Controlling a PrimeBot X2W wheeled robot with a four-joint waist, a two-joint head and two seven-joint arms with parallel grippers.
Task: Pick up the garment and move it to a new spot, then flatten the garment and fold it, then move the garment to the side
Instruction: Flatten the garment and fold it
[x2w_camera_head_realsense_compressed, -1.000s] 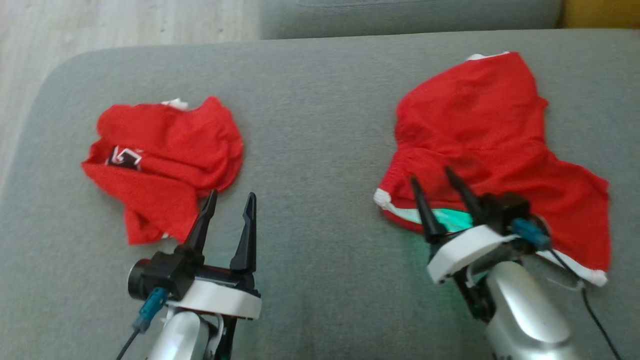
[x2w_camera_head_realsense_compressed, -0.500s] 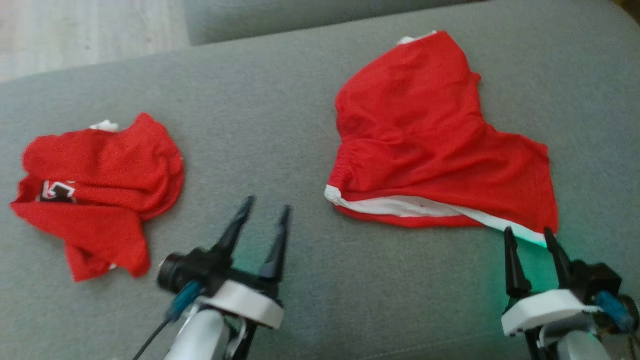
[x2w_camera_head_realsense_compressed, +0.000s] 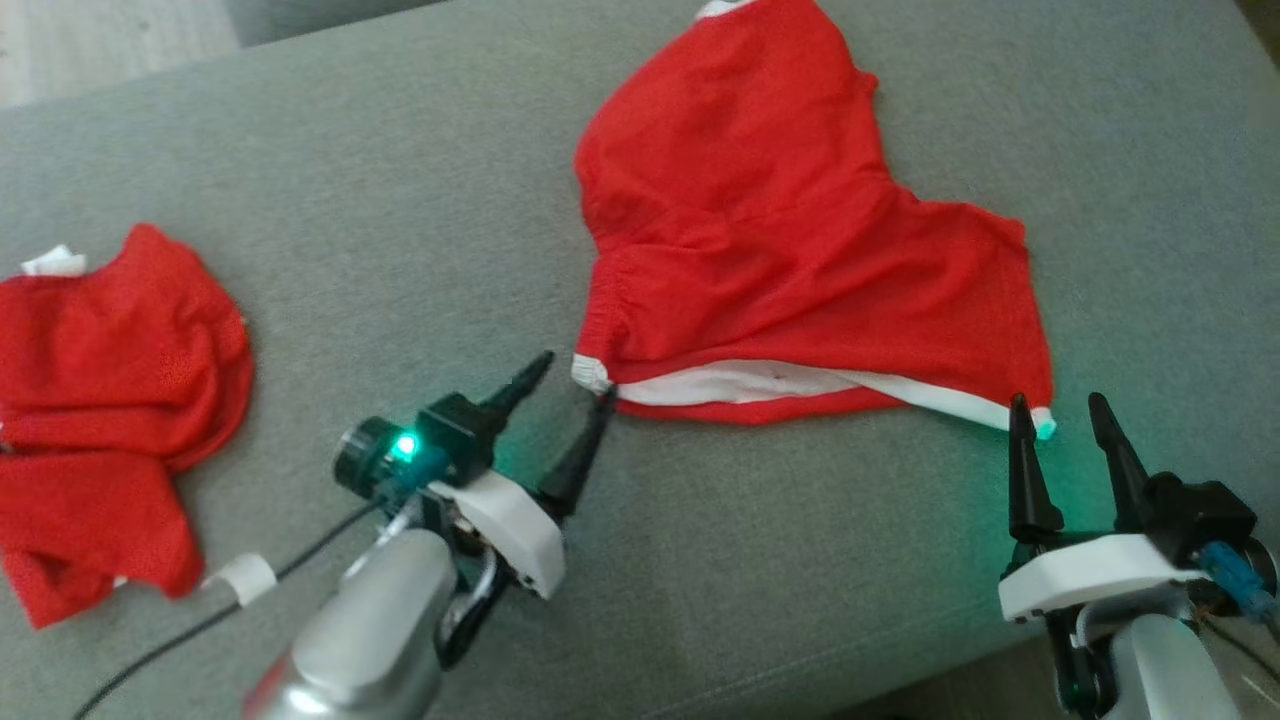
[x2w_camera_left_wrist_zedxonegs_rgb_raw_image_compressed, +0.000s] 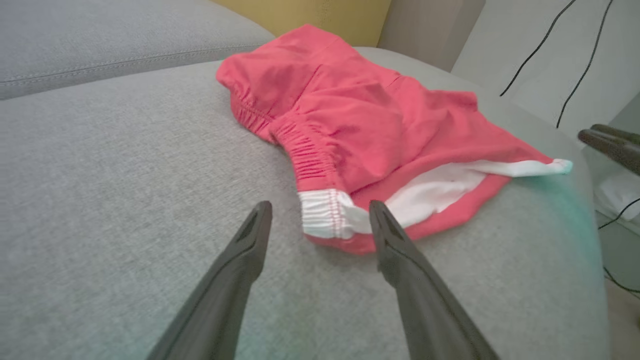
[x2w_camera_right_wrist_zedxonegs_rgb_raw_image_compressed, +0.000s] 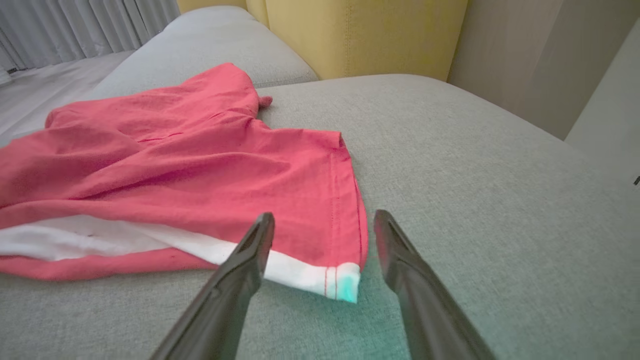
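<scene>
The garment (x2w_camera_head_realsense_compressed: 790, 230), red shorts with white trim, lies spread on the grey sofa cushion (x2w_camera_head_realsense_compressed: 350, 160). My left gripper (x2w_camera_head_realsense_compressed: 576, 378) is open at its near left corner. In the left wrist view the white waistband corner sits just beyond the left gripper (x2w_camera_left_wrist_zedxonegs_rgb_raw_image_compressed: 320, 205), between the fingertips, on the garment (x2w_camera_left_wrist_zedxonegs_rgb_raw_image_compressed: 350, 115). My right gripper (x2w_camera_head_realsense_compressed: 1058, 405) is open at the near right corner. In the right wrist view the white hem corner of the garment (x2w_camera_right_wrist_zedxonegs_rgb_raw_image_compressed: 175, 165) lies between the fingers of the right gripper (x2w_camera_right_wrist_zedxonegs_rgb_raw_image_compressed: 325, 215). Neither gripper holds cloth.
A second, crumpled red garment (x2w_camera_head_realsense_compressed: 100, 400) lies at the cushion's left. The cushion's front edge runs close behind my right gripper. A yellow cushion (x2w_camera_right_wrist_zedxonegs_rgb_raw_image_compressed: 360, 35) stands at the back. Pale floor (x2w_camera_head_realsense_compressed: 100, 40) shows at the far left.
The head camera has swung right. My right gripper has drawn back off the garment to its near right corner. My left gripper has moved right to the near left corner.
</scene>
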